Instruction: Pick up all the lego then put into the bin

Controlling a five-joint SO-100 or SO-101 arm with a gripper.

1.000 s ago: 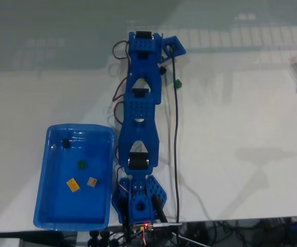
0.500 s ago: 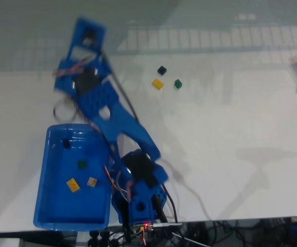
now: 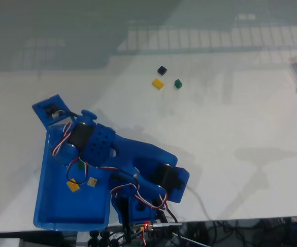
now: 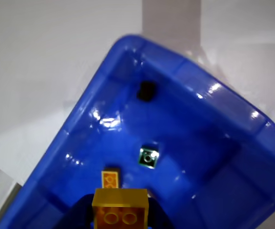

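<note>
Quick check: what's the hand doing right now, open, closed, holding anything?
Hand: closed on a tan lego brick, above the blue bin.

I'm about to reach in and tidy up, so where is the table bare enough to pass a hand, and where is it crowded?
In the fixed view, the table is bare right of the arm, below the three loose bricks: black brick, yellow brick, green brick. It is crowded over the bin, where the gripper holds a tan brick.

white table [image 3: 241, 128] – bin [image 3: 50, 218], three lego [image 3: 158, 83]
</note>
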